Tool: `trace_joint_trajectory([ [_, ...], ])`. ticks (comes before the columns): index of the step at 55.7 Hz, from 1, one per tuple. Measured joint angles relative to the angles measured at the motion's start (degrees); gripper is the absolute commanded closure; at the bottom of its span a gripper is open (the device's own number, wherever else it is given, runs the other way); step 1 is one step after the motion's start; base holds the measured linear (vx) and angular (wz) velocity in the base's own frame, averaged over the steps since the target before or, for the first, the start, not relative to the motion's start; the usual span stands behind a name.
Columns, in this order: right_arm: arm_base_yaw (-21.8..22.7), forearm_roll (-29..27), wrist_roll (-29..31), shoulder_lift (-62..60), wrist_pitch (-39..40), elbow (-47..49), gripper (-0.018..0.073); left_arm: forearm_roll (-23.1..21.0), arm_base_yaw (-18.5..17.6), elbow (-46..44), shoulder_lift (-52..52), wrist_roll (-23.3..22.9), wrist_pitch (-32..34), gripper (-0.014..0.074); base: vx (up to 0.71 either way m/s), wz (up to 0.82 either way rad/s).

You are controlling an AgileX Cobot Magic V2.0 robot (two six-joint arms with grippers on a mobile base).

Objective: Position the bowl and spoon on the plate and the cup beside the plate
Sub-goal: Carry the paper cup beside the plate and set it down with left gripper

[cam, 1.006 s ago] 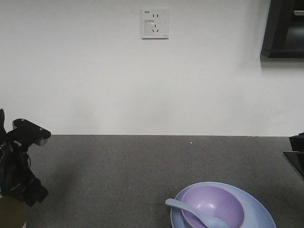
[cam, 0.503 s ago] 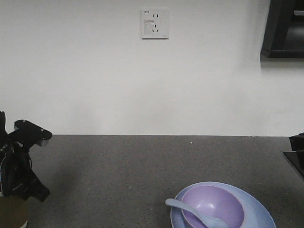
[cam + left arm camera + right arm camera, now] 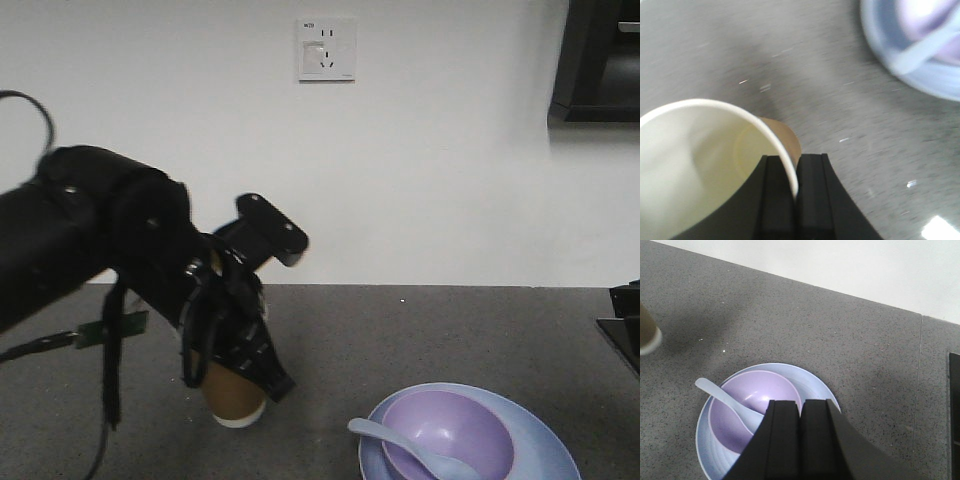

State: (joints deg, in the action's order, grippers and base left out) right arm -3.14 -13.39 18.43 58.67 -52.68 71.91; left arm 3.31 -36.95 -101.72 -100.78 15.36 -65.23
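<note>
The brown paper cup (image 3: pixel 236 400) hangs tilted, white base low over the counter, left of the plate. My left gripper (image 3: pixel 225 340) is shut on its white rim; the left wrist view shows the left gripper (image 3: pixel 795 180) with one finger inside the cup (image 3: pixel 700 155) and one outside. The lavender bowl (image 3: pixel 460 425) sits on the pale blue plate (image 3: pixel 540 440), and the spoon (image 3: pixel 400 445) lies in the bowl with its handle pointing left. My right gripper (image 3: pixel 800 410) is shut and empty above the bowl (image 3: pixel 740 410), spoon (image 3: pixel 720 397) and plate (image 3: pixel 810 382).
The dark speckled counter (image 3: pixel 420 330) ends at a white wall with a socket (image 3: pixel 326 49). A black appliance edge (image 3: pixel 625 320) sits at the counter's right end, with a dark cabinet (image 3: pixel 600 60) above it.
My left arm has swung from the far left edge toward the middle, carrying the cup with it to a spot just left of the plate. Bowl, spoon and plate have not moved.
</note>
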Motion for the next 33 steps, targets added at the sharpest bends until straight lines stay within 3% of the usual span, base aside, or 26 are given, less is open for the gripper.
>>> trace_joint_trajectory([
  [14, 0.0, 0.06, 0.0, 0.0, 0.0, 0.0, 0.0571, -0.53, -5.9, -2.47, -6.08, -0.26, -0.65, 0.0601, 0.0, 0.0],
  [33, 0.0, 0.18, 0.0, 0.0, -0.16, 0.0, 0.0571, -5.04, -7.11, -2.54, -7.16, -0.42, -0.43, 0.0601, 0.0, 0.0],
])
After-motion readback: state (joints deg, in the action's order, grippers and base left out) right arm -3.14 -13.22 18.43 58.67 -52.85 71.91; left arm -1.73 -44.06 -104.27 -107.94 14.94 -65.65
